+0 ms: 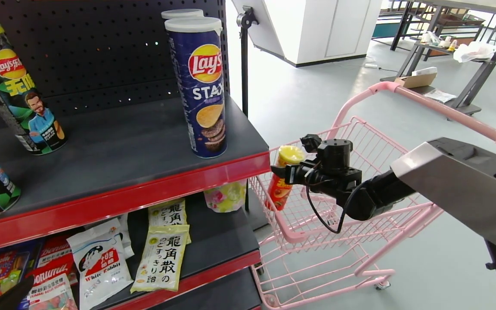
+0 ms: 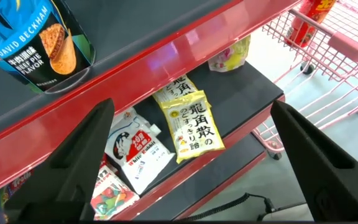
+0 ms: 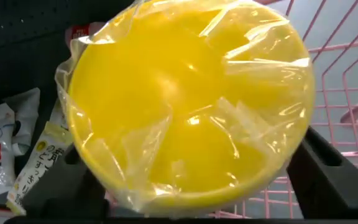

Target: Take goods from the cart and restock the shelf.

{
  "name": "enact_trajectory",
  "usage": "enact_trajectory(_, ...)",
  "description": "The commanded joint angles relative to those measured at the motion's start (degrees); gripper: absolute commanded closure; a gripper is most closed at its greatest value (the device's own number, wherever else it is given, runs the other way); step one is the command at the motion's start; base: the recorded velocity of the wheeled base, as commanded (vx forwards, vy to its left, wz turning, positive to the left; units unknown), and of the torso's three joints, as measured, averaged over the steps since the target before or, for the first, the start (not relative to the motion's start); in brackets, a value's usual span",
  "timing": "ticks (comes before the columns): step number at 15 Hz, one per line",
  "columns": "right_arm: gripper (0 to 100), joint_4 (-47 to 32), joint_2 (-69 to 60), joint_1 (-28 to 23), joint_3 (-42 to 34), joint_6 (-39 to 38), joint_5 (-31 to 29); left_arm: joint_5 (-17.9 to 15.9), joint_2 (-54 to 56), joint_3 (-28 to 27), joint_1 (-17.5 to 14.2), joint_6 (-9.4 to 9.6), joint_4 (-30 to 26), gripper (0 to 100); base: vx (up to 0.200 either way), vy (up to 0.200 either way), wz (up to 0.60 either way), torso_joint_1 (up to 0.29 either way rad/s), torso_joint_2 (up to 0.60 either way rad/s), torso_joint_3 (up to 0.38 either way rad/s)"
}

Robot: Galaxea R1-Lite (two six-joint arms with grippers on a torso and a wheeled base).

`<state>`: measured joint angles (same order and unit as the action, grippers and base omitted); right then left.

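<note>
The right gripper (image 1: 283,174) is holding the yellow-lidded chip can (image 1: 279,193) clamped by the cart (image 1: 446,113); the carry is seemingly proceeding, calling for a lift onto the upper shelf (image 1: 144,142).

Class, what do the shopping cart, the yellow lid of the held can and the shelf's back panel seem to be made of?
Cart: probably painted metal wire, glossy pink; thin welded grid.
Lid of the can: likely plastic, smooth yellow, under crinkled clear film.
Back panel: perhaps matte black metal pegboard; rows of holes.
</note>
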<state>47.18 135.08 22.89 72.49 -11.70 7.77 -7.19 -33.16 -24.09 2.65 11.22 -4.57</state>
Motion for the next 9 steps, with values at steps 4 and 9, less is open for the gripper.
enact_trajectory(4,100,0.5,0.9,0.1,0.5,-1.0,0.0,0.1,0.1,-0.1,0.0,0.12,0.0,0,0.0,0.0,0.0,0.0,0.0,0.0)
enact_trajectory(9,100,-0.4,-18.6,-0.9,-14.7,2.0,-0.4,0.0,1.0,-0.2,0.0,0.12,0.0,0,0.0,0.0,0.0,0.0,0.0,0.0)
